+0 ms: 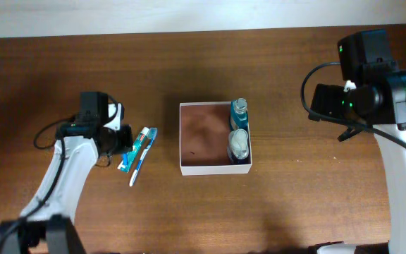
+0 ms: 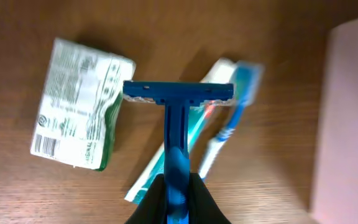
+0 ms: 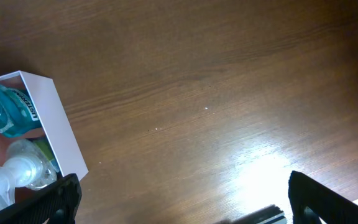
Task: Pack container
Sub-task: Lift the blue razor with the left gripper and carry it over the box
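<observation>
The container point(image 1: 182, 141), a square white-walled box with a reddish-brown floor, sits mid-table. A blue mouthwash bottle point(image 1: 240, 111) and a clear pump bottle point(image 1: 239, 145) lie along its right side. My left gripper point(image 2: 179, 200) is left of the box and shut on the handle of a blue razor point(image 2: 178, 106), held above the table. It also shows in the overhead view point(image 1: 120, 140). My right gripper point(image 3: 182, 205) is open and empty over bare wood, right of the box. The box corner point(image 3: 55, 118) and both bottles show at the right wrist view's left edge.
Under the razor lie a green-and-white packet point(image 2: 79, 106), a white-and-teal tube point(image 2: 160, 171) and a blue-and-white toothbrush point(image 2: 232, 118). The toothbrush also shows in the overhead view point(image 1: 142, 156). The box's wall point(image 2: 347, 118) is at the left wrist view's right edge.
</observation>
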### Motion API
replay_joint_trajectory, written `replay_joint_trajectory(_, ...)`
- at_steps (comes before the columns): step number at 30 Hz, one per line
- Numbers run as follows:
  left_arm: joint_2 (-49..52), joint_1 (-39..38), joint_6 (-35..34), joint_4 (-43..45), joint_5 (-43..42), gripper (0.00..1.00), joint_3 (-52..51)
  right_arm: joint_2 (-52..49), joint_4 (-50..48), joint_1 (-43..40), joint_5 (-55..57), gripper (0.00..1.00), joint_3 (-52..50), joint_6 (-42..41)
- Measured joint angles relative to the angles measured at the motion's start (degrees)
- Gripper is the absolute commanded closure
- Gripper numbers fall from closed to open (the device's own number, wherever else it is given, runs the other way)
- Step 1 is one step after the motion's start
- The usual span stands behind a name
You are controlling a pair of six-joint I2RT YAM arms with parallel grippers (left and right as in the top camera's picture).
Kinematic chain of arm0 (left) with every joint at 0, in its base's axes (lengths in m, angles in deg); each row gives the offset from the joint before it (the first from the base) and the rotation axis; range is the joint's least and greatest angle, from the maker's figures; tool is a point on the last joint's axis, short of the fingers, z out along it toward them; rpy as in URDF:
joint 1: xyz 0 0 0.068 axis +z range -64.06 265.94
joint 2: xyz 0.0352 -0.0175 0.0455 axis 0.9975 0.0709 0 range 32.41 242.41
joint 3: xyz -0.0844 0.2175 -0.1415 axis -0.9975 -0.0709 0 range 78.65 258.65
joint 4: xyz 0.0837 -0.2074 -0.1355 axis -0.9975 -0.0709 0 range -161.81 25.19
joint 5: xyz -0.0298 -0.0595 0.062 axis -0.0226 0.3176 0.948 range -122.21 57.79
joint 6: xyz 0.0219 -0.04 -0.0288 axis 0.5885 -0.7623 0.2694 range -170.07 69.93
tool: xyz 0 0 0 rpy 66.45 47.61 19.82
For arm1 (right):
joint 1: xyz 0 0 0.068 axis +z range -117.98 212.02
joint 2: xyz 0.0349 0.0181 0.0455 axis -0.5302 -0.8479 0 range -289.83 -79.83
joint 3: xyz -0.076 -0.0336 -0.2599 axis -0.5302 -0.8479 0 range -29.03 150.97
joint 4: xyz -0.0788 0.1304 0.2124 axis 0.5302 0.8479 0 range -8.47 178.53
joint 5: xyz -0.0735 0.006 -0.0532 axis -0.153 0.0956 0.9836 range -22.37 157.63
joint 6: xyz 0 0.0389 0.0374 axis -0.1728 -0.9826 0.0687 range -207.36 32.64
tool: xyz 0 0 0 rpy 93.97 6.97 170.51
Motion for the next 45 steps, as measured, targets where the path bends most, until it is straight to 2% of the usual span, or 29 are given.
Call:
replay_joint_trajectory(8,-6.12,-8.52,-3.26,1.7,-5.05,0.99,2.23,0.0,-0.02,0.0,0.0,0.02,0.0,0.0)
replay_joint_trajectory(16,-6.75,-18.4,-15.37,7.21,-7.15,0.99,2.45,0.0,0.0,0.0,0.02,0.02,0.0,0.0)
replay_joint_trajectory(21,-6.75,-24.76,-20.63,8.68,-4.85,0.99,2.54,0.0,0.0,0.0,0.02,0.01,0.0,-0.02)
replay_joint_trajectory(23,-6.75,-28.3,-23.93,6.36,-0.68,0.99,4.11,0.0,0.0,0.0,0.02,0.02,0.0,-0.02)
replay_joint_trajectory(33,-5.16,-33.31,-25.86,-2.8,7.28,0.99,15.06,0.0,0.0,0.0,0.02,0.02,0.0,0.02)
replay_joint_trajectory(38,1.6,-33.83,-25.86,-5.99,8.94,0.99,17.59,0.0,-0.02,0.0,0.02,0.02,0.0,0.02)
replay_joint_trajectory(45,8.76,-33.86,-25.88,-5.33,9.57,0.99,17.79,0.0,0.0,0.0,0.0,0.02,0.0,0.0)
